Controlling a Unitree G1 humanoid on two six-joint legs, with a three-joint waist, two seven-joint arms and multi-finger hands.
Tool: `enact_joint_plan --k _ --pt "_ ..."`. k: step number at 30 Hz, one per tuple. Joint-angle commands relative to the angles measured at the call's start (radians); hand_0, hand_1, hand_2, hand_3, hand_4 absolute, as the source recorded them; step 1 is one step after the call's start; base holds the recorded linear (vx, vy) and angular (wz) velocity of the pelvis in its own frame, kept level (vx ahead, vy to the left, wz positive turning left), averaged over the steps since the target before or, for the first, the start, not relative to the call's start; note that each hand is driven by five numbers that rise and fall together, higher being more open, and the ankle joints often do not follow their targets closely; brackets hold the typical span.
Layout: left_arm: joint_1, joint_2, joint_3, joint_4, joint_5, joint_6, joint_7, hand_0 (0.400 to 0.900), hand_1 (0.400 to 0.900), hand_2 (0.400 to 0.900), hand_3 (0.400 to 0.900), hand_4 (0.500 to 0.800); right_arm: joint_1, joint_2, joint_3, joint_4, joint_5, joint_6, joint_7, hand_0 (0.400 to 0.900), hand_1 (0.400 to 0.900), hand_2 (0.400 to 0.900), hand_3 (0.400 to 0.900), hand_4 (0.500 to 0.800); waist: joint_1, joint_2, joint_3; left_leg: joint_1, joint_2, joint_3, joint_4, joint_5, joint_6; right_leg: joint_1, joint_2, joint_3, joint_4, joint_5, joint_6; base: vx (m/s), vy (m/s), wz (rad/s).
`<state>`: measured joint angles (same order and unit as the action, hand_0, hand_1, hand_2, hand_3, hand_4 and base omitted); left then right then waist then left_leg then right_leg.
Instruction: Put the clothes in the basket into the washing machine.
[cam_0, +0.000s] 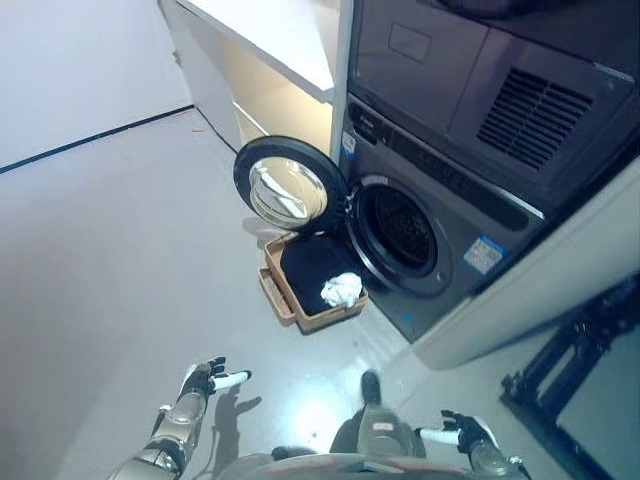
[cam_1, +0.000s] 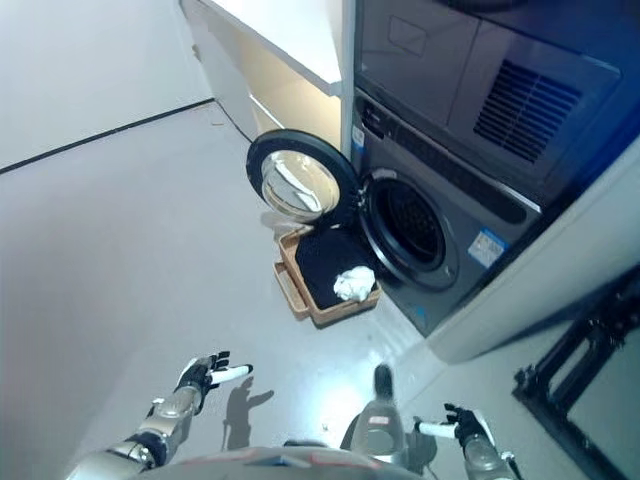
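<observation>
At the bottom of both views the robot's left hand at 7 o'clock and right hand at 5 o'clock hover over the grey floor, fingers spread apart and holding nothing. Towards 12 o'clock from them, a shallow tan wicker basket sits on the floor, touching the front of the dark grey washing machine. It holds a dark navy garment with a crumpled white cloth on top. The machine's round glass door stands swung open at 10 o'clock from the empty-looking drum opening. The two views differ little.
</observation>
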<state>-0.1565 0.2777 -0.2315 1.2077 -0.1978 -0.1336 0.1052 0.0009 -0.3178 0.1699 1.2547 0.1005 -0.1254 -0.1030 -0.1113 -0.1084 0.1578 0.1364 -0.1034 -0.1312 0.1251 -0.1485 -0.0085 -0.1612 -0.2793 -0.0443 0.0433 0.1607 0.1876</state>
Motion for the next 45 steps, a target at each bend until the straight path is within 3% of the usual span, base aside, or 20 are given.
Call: enact_joint_plan --k 1,4,5,6,11,17,22,24,26,30,32,35,38,41,43,45 --pt "-0.078 0.076 0.031 -0.047 -0.014 -0.046 0.024 0.900 0.900 0.900 0.900 0.800 -0.079 -0.063 -0.009 -0.031 0.045 -0.036 -0.025 0.900 0.900 0.900 0.900 0.800 0.005 -0.030 -0.029 -0.011 0.003 0.027 0.145 -0.157 0.011 -0.146 -0.035 0.080 -0.009 0.277 0.064 0.22 -0.156 0.14" --pt "-0.085 0.077 0.032 -0.039 -0.013 -0.036 0.028 0.900 0.900 0.900 0.900 0.800 -0.080 -0.067 -0.002 -0.032 0.048 -0.034 -0.022 0.900 0.900 0.900 0.900 0.800 0.013 -0.046 -0.037 0.000 0.013 0.009 0.177 -0.198 0.008 -0.154 -0.019 0.089 0.035 0.231 0.058 0.23 -0.172 0.17" --pt "-0.092 0.078 0.030 -0.035 -0.014 -0.034 0.032 0.900 0.900 0.900 0.900 0.800 -0.078 -0.071 -0.002 -0.032 0.050 -0.037 -0.022 0.900 0.900 0.900 0.900 0.800 0.016 -0.045 -0.045 0.007 0.028 -0.006 0.184 -0.216 0.003 -0.161 -0.013 0.087 0.051 0.179 0.052 0.24 -0.192 0.25" --pt "-0.094 0.074 0.028 -0.034 -0.017 -0.033 0.032 0.900 0.900 0.900 0.900 0.800 -0.081 -0.073 0.002 -0.033 0.050 -0.037 -0.022 0.900 0.900 0.900 0.900 0.800 0.013 -0.042 -0.049 0.023 0.041 -0.004 0.177 -0.225 0.000 -0.168 0.000 0.095 0.062 0.175 0.050 0.28 -0.220 0.25" --pt "-0.103 0.056 0.021 -0.013 -0.039 -0.030 0.035 0.900 0.900 0.900 0.900 0.800 -0.076 -0.095 0.002 -0.009 0.042 -0.035 -0.023 0.900 0.900 0.900 0.900 0.800 -0.005 -0.011 -0.084 0.117 0.154 -0.045 0.109 -0.199 -0.046 -0.182 0.044 0.036 0.167 0.055 0.025 0.28 -0.211 0.39" --pt "-0.118 0.043 0.021 -0.012 -0.064 -0.032 0.041 0.900 0.900 0.900 0.900 0.800 -0.085 -0.122 0.014 0.009 0.036 -0.039 -0.025 0.900 0.900 0.900 0.900 0.800 -0.023 0.033 -0.100 0.107 0.227 -0.056 0.067 -0.073 -0.082 -0.255 0.100 0.016 0.223 0.000 -0.006 0.13 -0.197 0.04" --pt "-0.126 0.046 0.044 0.022 -0.094 -0.033 0.044 0.900 0.900 0.900 0.900 0.800 -0.069 -0.127 0.021 0.035 0.027 -0.040 -0.029 0.900 0.900 0.900 0.900 0.800 -0.029 0.057 -0.106 0.071 0.275 -0.052 0.134 0.131 -0.108 -0.222 0.165 -0.007 0.229 -0.063 -0.059 0.16 -0.232 -0.09" --pt "-0.126 0.046 0.051 0.025 -0.103 -0.033 0.044 0.900 0.900 0.900 0.900 0.800 -0.065 -0.134 0.022 0.044 0.026 -0.040 -0.029 0.900 0.900 0.900 0.900 0.800 -0.025 0.054 -0.108 0.023 0.261 -0.055 0.245 0.190 -0.097 -0.176 0.185 -0.003 0.213 -0.083 -0.085 0.21 -0.238 -0.07" --pt "-0.133 0.044 0.048 0.031 -0.109 -0.033 0.043 0.900 0.900 0.900 0.900 0.800 -0.070 -0.140 0.024 0.046 0.027 -0.038 -0.031 0.900 0.900 0.900 0.900 0.800 -0.013 0.045 -0.099 -0.040 0.218 -0.048 0.340 0.226 -0.088 -0.123 0.199 0.005 0.194 -0.099 -0.107 0.18 -0.201 -0.08" --pt "-0.140 0.037 0.039 0.028 -0.112 -0.037 0.040 0.900 0.900 0.900 0.900 0.800 -0.104 -0.149 0.022 0.047 0.038 -0.041 -0.041 0.900 0.900 0.900 0.900 0.800 0.019 0.019 -0.077 -0.201 0.142 -0.013 0.356 0.162 -0.064 -0.045 0.192 0.029 0.144 -0.113 -0.115 0.14 -0.105 -0.19" --pt "-0.142 0.041 0.039 0.027 -0.121 -0.041 0.044 0.900 0.900 0.900 0.900 0.800 -0.121 -0.143 0.032 0.048 0.041 -0.042 -0.043 0.900 0.900 0.900 0.900 0.800 0.044 0.010 -0.060 -0.275 0.129 0.011 0.342 0.100 -0.049 -0.012 0.195 0.046 0.141 -0.127 -0.114 0.14 -0.025 -0.45" --pt "-0.142 0.046 0.039 0.026 -0.131 -0.044 0.046 0.900 0.900 0.900 0.900 0.800 -0.136 -0.131 0.044 0.052 0.033 -0.043 -0.047 0.900 0.900 0.900 0.900 0.800 0.068 0.015 -0.044 -0.317 0.160 0.032 0.221 0.102 -0.060 0.031 0.196 0.060 0.138 -0.143 -0.108 0.14 0.065 -0.31" --pt "-0.132 0.046 0.037 0.021 -0.134 -0.047 0.044 0.900 0.900 0.900 0.900 0.800 -0.137 -0.128 0.042 0.056 0.030 -0.044 -0.052 0.900 0.900 0.900 0.900 0.800 0.088 0.053 -0.036 -0.317 0.211 0.007 0.063 0.207 -0.092 0.074 0.205 0.078 0.132 -0.168 -0.092 0.17 0.188 -0.31" --pt "-0.130 0.040 0.029 0.009 -0.140 -0.051 0.046 0.900 0.900 0.900 0.900 0.800 -0.146 -0.133 0.035 0.053 0.031 -0.044 -0.055 0.900 0.900 0.900 0.900 0.800 0.092 0.088 -0.033 -0.324 0.249 0.004 -0.018 0.263 -0.108 0.101 0.185 0.101 0.144 -0.204 -0.067 0.17 0.304 -0.31" --pt "-0.139 0.035 0.019 0.002 -0.147 -0.052 0.047 0.900 0.900 0.900 0.900 0.800 -0.159 -0.133 0.038 0.053 0.024 -0.040 -0.053 0.900 0.900 0.900 0.900 0.800 0.093 0.103 -0.033 -0.326 0.250 0.035 -0.019 0.250 -0.104 0.105 0.154 0.108 0.159 -0.223 -0.050 0.11 0.345 -0.27" --pt "-0.148 0.034 0.010 0.003 -0.141 -0.052 0.049 0.900 0.900 0.900 0.900 0.800 -0.174 -0.128 0.049 0.058 0.007 -0.031 -0.050 0.900 0.900 0.900 0.900 0.800 0.099 0.104 -0.037 -0.330 0.207 0.046 -0.003 0.226 -0.087 0.104 0.104 0.119 0.179 -0.216 -0.031 0.12 0.357 -0.25"
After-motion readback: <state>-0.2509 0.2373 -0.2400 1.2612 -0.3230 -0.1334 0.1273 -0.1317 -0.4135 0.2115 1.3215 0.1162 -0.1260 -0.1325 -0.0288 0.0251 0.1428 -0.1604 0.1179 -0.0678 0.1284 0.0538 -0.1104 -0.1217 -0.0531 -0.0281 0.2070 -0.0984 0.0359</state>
